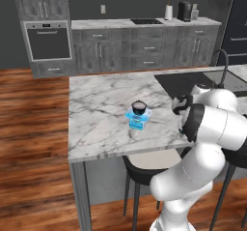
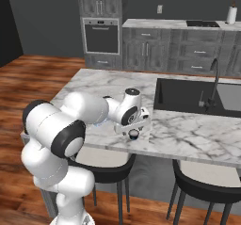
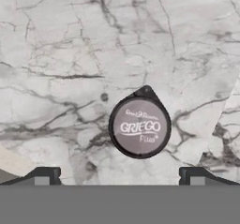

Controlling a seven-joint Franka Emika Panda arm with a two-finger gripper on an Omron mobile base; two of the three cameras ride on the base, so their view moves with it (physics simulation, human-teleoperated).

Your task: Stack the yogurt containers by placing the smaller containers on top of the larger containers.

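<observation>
Off to the left of my jaws, I am seeing the light-blue tub (image 1: 138, 119) sitting on the marble counter (image 1: 96, 109) with a dark round cup (image 1: 139, 106) already resting on its top, so I judge one stacking done. I am hovering the gripper (image 3: 119, 181) above the second small cup (image 3: 139, 127), which is lying just ahead of the fingertips, between them. My jaws are standing wide apart, holding nothing. Picking this cup up and stacking it is what remains.

One cup (image 1: 139, 107) sits on the tub (image 1: 138, 119); another (image 3: 139, 127) lies apart.
</observation>
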